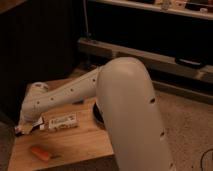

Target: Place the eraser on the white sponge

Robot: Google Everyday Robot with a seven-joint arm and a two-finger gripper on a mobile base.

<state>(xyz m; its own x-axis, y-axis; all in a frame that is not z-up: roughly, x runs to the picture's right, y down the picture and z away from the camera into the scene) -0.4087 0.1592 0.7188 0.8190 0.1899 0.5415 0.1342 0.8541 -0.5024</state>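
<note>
The eraser (22,129) lies at the table's left edge as a dark bar with a pale face; both its ends show. My gripper (33,124) is at the end of the white arm (65,95), low over the eraser's left and middle part and just left of the white labelled pack (62,121). I cannot tell whether it touches the eraser.
An orange stick-like item (40,152) lies near the front left of the wooden table (75,142). The black plate's edge (96,117) peeks out beside the arm's big elbow (132,110); the cup is hidden. A dark cabinet stands behind the table.
</note>
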